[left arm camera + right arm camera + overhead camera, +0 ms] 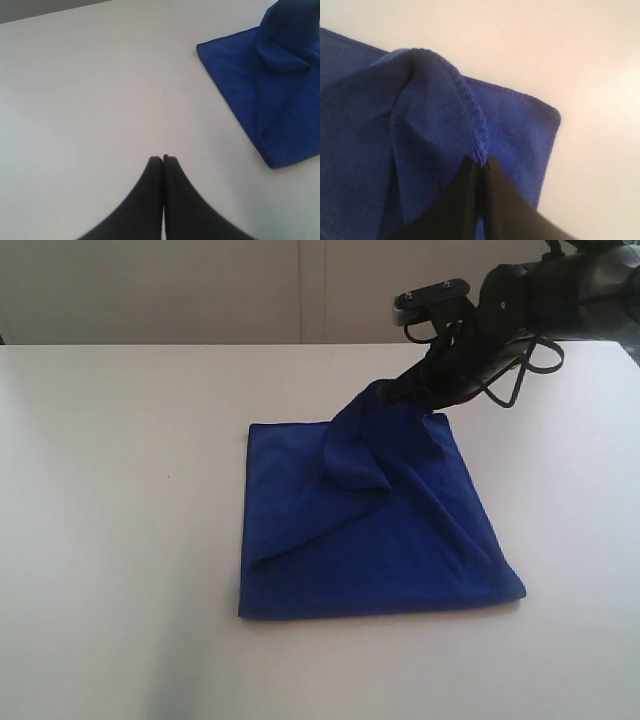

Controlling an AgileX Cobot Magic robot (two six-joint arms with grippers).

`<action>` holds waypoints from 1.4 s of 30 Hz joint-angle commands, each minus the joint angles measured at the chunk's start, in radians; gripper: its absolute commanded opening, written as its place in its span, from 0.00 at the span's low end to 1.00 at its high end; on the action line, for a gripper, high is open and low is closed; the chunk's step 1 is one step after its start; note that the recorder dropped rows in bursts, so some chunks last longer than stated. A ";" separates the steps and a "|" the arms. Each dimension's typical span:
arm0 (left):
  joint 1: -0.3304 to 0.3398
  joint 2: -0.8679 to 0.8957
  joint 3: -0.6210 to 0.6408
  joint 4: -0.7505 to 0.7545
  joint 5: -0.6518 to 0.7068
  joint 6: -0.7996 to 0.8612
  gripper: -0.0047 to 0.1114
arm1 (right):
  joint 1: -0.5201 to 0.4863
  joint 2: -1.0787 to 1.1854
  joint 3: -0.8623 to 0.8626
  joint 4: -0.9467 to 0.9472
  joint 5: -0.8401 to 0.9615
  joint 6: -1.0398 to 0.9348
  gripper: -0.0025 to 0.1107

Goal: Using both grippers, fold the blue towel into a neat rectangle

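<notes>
The blue towel [380, 530] lies folded on the white table [120, 490], roughly square. Its far right corner is lifted into a drooping fold. My right gripper [398, 392] is shut on that raised hemmed edge [472, 120], above the towel's far edge. In the right wrist view the black fingers [465, 200] pinch the stitched hem. My left gripper [163, 159] is out of the exterior view. In its own wrist view its fingers are pressed together with nothing between them, over bare table, well apart from the towel [270, 95].
The white table extends bare to the left of the towel and in front of it. A pale wall [200, 290] runs behind the table's far edge. The right arm's black body and cables [530, 310] hang over the far right.
</notes>
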State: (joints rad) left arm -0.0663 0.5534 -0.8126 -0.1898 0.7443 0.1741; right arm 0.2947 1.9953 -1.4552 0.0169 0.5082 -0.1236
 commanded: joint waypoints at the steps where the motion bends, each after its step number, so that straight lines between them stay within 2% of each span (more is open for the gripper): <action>1: -0.001 -0.006 0.005 -0.009 0.007 0.046 0.04 | -0.006 0.003 0.002 -0.017 0.012 -0.011 0.02; 18: -0.001 -0.006 0.005 -0.029 -0.025 0.038 0.04 | -0.006 0.003 0.002 -0.017 0.013 -0.008 0.02; 23: -0.001 0.024 0.005 -0.128 -0.099 0.038 0.04 | -0.006 0.003 0.002 -0.017 0.017 -0.008 0.02; 26: -0.001 0.150 0.005 -0.349 -0.103 0.139 0.04 | -0.006 0.003 0.002 -0.017 0.021 -0.008 0.02; 29: -0.001 0.359 0.005 -0.672 -0.104 0.344 0.04 | -0.006 0.003 0.002 -0.017 0.025 -0.008 0.02; 31: -0.023 0.495 0.003 -0.866 -0.128 0.500 0.04 | -0.006 0.003 0.002 -0.017 0.025 -0.008 0.02; 33: -0.063 0.641 -0.009 -0.999 -0.178 0.615 0.04 | -0.006 0.003 0.002 -0.017 0.025 -0.008 0.02; 36: -0.146 0.832 -0.052 -1.103 -0.264 0.722 0.04 | -0.006 0.003 0.002 -0.017 0.022 -0.008 0.02; 39: -0.228 1.006 -0.138 -1.121 -0.334 0.760 0.04 | -0.006 0.003 0.002 -0.017 0.020 -0.008 0.02; 42: -0.281 1.171 -0.246 -1.129 -0.375 0.765 0.04 | -0.006 0.003 0.002 -0.017 0.018 -0.008 0.02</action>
State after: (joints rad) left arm -0.3040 1.6083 -0.9793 -1.2717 0.3981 0.9137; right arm 0.2949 1.9992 -1.4552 0.0000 0.5283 -0.1236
